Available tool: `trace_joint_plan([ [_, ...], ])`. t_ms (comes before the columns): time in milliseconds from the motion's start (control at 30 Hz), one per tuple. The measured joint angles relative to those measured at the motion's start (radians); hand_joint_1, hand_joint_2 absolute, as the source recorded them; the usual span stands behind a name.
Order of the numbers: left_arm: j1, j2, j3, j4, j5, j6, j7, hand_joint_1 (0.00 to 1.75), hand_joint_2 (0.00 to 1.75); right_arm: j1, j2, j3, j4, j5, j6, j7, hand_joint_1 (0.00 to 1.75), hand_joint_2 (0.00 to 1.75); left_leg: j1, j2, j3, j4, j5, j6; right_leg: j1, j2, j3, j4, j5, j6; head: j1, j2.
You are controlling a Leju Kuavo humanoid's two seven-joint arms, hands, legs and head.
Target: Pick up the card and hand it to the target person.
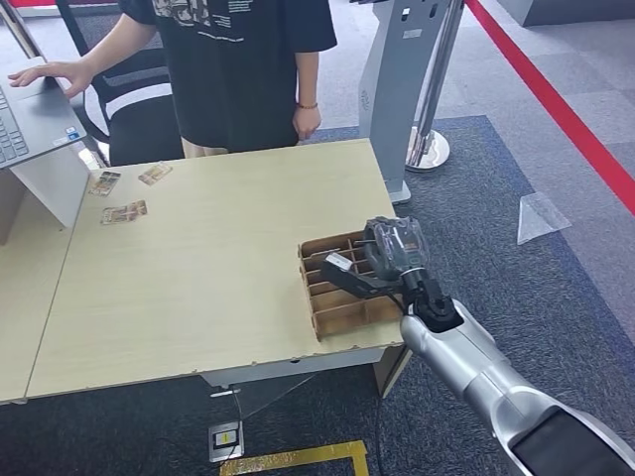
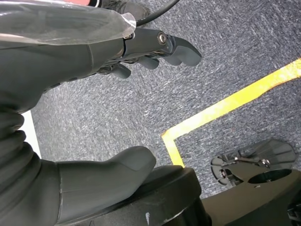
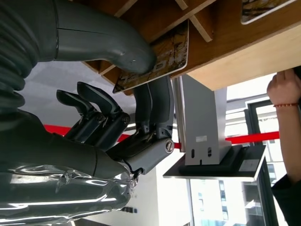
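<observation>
Over the wooden tray (image 1: 340,297) at about 4 o'clock on the pale surface (image 1: 209,268), the right hand (image 1: 374,260) hovers with its fingers reaching toward 9 o'clock. From the head view a small light card (image 1: 338,262) shows at the fingertips, above the tray's slots, but the grip itself is hard to read there. The right wrist view makes it plain: the thick thumb (image 3: 106,44) presses the card (image 3: 160,56) against two dark fingers (image 3: 158,106), so the hand is pinching it, while the other fingers curl apart from it. There the card's printed face lies close to the tray's dividers (image 3: 199,23), its long axis running slantwise across the thumb's tip, and a second card (image 3: 264,8) rests in another slot.

At 11 o'clock on the surface three more cards (image 1: 123,211) lie flat near a laptop (image 1: 30,114). A person (image 1: 232,69) stands at the far edge.

Hanging over grey carpet (image 2: 142,103) with a yellow line (image 2: 227,106), the left hand (image 2: 117,108) holds nothing, thumb and fingers spread apart.
</observation>
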Motion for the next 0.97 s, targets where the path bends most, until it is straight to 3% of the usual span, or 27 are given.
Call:
trace_joint_plan([
  [300, -0.001, 0.0, -0.007, 0.0, -0.014, -0.008, 0.0, 0.0, 1.75, -0.021, -0.003, 0.0, -0.079, 0.05, 0.033, 0.009, 1.75, 1.75, 0.0, 0.0, 0.0, 0.0, 0.0, 0.0, 0.0, 0.001, 0.0, 0.0, 0.0, 0.0, 0.0, 0.0],
  [967, -0.006, 0.001, -0.015, 0.0, -0.018, -0.011, -0.004, 0.0, 1.75, -0.17, -0.025, 0.003, -0.209, -0.052, 0.054, -0.024, 1.75, 1.75, 0.0, 0.0, 0.0, 0.0, 0.0, 0.0, 0.0, 0.0, 0.0, 0.0, 0.0, 0.0, 0.0, 0.0],
])
